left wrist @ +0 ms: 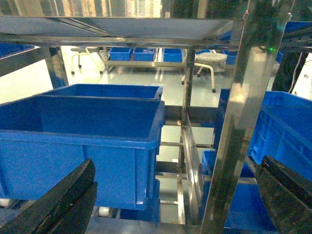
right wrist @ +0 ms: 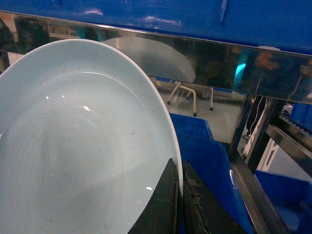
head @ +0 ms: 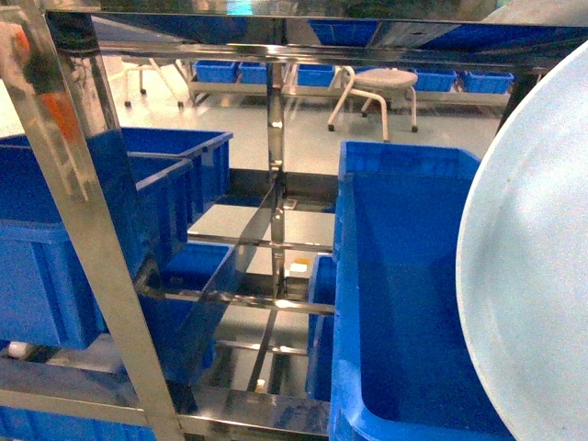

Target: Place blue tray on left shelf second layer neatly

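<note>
the steel rack (head: 276, 165) fills the scene, its mirror-like upright (head: 87, 230) near on the left. deep-blue crates (head: 83, 239) sit on its left tiers, and another blue crate (head: 404, 312) stands near on the right. the blue tray (right wrist: 73, 156) is held up on edge at the right, above that right crate, not on the left shelf. the right pincer (right wrist: 178, 204) is clamped on the tray's rim, one finger each side. the left pincer (left wrist: 170, 204) hangs spread wide before the left crate (left wrist: 83, 141), holding nothing.
</note>
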{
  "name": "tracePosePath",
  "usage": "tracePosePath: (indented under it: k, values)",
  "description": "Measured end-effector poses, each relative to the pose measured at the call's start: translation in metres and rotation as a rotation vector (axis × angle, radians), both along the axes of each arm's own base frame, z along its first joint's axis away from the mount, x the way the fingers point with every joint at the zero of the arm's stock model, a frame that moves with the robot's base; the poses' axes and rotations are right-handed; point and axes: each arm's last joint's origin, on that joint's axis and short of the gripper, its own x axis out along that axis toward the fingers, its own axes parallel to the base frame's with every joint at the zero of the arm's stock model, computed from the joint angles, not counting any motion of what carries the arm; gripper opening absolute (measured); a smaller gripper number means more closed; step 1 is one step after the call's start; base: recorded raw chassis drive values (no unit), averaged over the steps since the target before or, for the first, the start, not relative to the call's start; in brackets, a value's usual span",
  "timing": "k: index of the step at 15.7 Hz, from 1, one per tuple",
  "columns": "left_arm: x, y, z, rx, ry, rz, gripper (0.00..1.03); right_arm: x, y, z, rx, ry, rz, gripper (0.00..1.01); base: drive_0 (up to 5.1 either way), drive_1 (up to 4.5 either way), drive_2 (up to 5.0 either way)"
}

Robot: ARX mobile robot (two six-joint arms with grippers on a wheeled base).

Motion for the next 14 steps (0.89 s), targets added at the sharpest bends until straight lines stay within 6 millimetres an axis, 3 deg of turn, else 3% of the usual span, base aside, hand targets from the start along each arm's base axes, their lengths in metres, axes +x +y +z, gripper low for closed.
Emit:
tracePosePath:
  k: [14]
  values:
    - [0.0, 0.0, 0.0, 0.0, 0.0, 0.0, 0.98, 0.0, 0.0, 0.0, 0.0, 0.0, 0.0, 0.02, 0.0, 0.0, 0.0]
